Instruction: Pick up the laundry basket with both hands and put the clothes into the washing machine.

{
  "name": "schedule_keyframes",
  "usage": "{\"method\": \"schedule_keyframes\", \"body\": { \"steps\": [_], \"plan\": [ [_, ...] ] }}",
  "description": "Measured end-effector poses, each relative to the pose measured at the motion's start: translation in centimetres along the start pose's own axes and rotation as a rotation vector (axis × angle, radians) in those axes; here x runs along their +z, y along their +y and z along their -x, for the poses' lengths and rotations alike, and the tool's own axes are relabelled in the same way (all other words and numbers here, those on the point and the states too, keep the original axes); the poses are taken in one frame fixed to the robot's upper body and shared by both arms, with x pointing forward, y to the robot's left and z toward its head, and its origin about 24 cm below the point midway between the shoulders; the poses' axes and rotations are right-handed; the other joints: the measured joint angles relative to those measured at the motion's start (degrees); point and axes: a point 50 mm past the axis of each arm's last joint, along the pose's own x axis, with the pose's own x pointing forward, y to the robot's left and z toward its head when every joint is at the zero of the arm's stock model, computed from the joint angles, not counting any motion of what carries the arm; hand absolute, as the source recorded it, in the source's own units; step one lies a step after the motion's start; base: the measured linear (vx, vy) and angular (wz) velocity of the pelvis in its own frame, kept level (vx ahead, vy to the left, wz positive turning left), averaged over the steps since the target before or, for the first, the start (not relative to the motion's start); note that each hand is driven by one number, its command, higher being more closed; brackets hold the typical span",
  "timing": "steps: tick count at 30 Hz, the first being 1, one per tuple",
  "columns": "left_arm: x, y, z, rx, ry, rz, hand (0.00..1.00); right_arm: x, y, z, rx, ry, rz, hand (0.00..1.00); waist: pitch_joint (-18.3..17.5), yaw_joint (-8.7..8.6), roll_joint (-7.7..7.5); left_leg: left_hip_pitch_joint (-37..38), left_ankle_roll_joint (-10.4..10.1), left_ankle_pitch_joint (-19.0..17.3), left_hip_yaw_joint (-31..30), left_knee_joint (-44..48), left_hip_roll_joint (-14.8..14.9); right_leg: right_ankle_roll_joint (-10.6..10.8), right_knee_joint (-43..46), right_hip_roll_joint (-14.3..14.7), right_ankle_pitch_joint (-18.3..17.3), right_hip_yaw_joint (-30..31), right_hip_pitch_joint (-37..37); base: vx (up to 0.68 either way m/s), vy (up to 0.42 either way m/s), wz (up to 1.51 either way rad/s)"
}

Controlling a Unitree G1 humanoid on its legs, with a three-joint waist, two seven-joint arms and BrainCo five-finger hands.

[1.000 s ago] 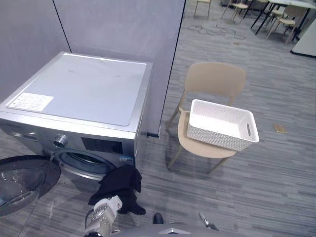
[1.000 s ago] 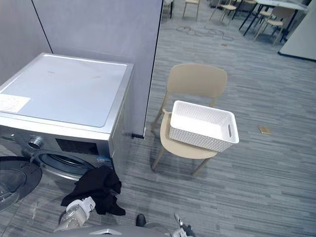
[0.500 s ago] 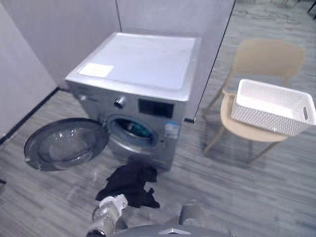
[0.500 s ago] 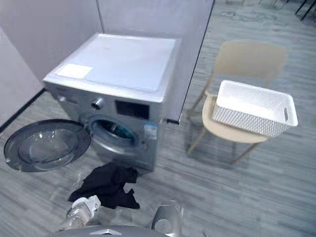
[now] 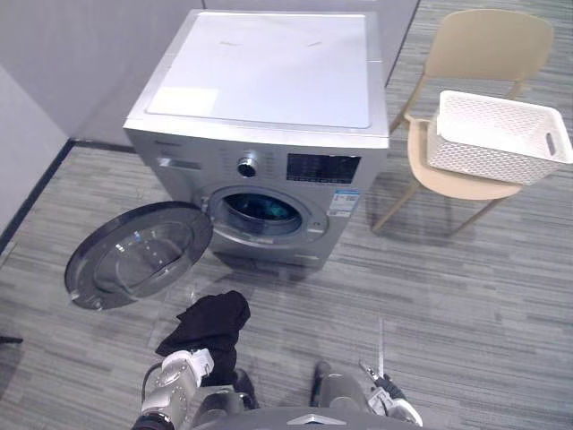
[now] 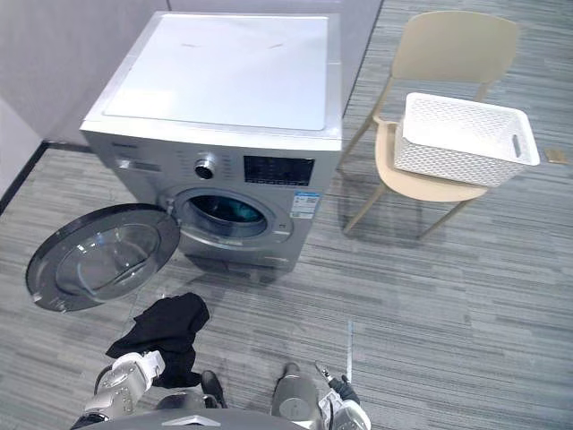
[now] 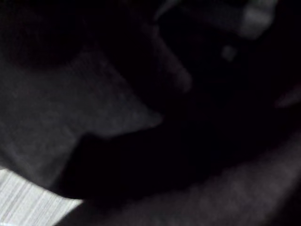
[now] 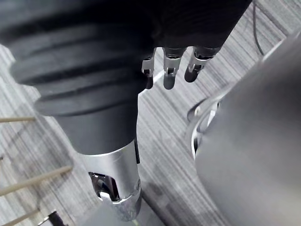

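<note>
Washing machine (image 5: 269, 98): silver front-loader, standing against a grey partition.
Door (image 5: 139, 255): swung fully open to the machine's left, glass facing up and outward.
Drum (image 5: 262, 209): open; something dark with a teal tint lies inside, too small to identify.
Laundry basket (image 5: 497, 134): white, perforated walls, sitting on the seat of a beige chair (image 5: 488, 40) just to the right of the machine. Nothing can be made out inside it. Neither hand is touching it.
Black garment (image 5: 210, 322): crumpled, low in front of the machine, beneath the open door's edge and well apart from the basket. Whether it rests on the floor (image 5: 466, 296) or is lifted off it cannot be told.
Left hand (image 5: 199, 360): at the near edge of the garment, fingers buried in the black cloth. The wrist view shows dark fabric pressed close, so a grip cannot be confirmed.
Right hand (image 8: 169, 75): low at the robot's right side, over bare floor. Fingers hang loose and nearly straight, holding nothing.
</note>
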Motion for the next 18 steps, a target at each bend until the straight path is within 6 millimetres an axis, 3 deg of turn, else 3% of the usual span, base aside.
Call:
{"method": "schedule_keyframes", "body": {
  "steps": [5,7,9,10,11,13,15,16,18],
  "plan": [
    [-0.1,-1.7,-0.4,-0.040,-0.001,0.028,1.00,0.0,-1.4,0.2,-0.036,-0.002,-0.010,0.00,-0.03,-0.58,0.06,2.91,-1.42,2.53,-0.04,-4.24,0.41,-0.45,-2.95,1.68,0.61,0.83,2.06,0.10,-0.067,-0.15],
    [-0.3,-2.1,-0.4,-0.048,0.003,0.039,1.00,-0.1,-2.1,0.3,-0.062,-0.008,-0.037,0.00,0.16,-0.33,-0.34,3.31,-1.40,2.57,0.77,-1.00,0.47,-0.43,-3.99,1.36,0.55,0.95,4.43,0.08,-0.035,0.08],
    [-0.4,-2.6,-0.4,-0.058,0.002,0.053,1.00,-0.1,-2.3,0.4,-0.066,-0.009,-0.039,0.00,0.84,-0.16,-1.71,-0.33,-1.38,2.44,0.84,10.99,1.43,-0.40,-4.82,-0.38,0.48,1.10,6.97,0.03,-0.062,0.08],
    [-0.3,-2.6,-0.3,-0.055,-0.008,0.073,1.00,0.0,-2.3,0.4,-0.064,-0.012,-0.034,0.00,1.13,0.30,-1.57,-4.08,-1.29,2.42,1.01,22.29,3.95,-0.52,-5.00,-0.94,0.32,1.15,8.60,0.00,-0.028,-0.24],
    [-1.0,-2.7,0.0,-0.052,0.003,0.098,1.00,0.0,-2.7,0.5,-0.069,-0.017,-0.028,0.00,1.38,1.05,-0.97,-6.48,-0.54,3.91,0.63,30.94,6.58,-0.54,-4.27,-0.55,-0.70,1.68,9.90,-0.03,0.012,-0.35],
    [-2.1,-3.0,0.5,-0.056,0.030,0.113,1.00,0.1,-3.3,0.8,-0.077,-0.024,-0.018,0.00,1.29,1.44,-0.86,-8.49,0.14,8.18,0.16,37.78,7.92,-1.23,-2.68,-1.55,-3.29,3.55,11.02,-0.02,0.042,-0.33],
    [-2.4,-3.5,0.6,-0.068,0.039,0.116,1.00,0.4,-3.5,0.7,-0.082,-0.033,-0.015,0.00,1.21,1.14,-0.56,-9.77,0.61,4.83,0.01,37.56,8.01,-0.96,-1.81,-2.76,-4.05,4.78,10.42,0.03,0.066,-0.31],
    [-2.3,-3.5,0.5,-0.071,0.038,0.115,1.00,0.6,-3.9,0.7,-0.093,-0.037,-0.018,0.00,1.15,1.24,-0.66,-10.82,0.70,3.07,-0.68,33.63,8.03,-1.25,-1.58,-3.25,-3.87,6.16,9.32,0.05,0.069,-0.45],
    [-2.4,-3.4,0.6,-0.067,0.042,0.114,1.00,0.8,-4.5,0.8,-0.117,-0.042,-0.041,0.00,1.05,1.59,-0.96,-10.49,0.26,3.02,-1.74,22.35,7.83,-1.08,-0.72,-4.44,-3.94,7.93,7.32,0.11,0.143,-0.46]
  ]
}}
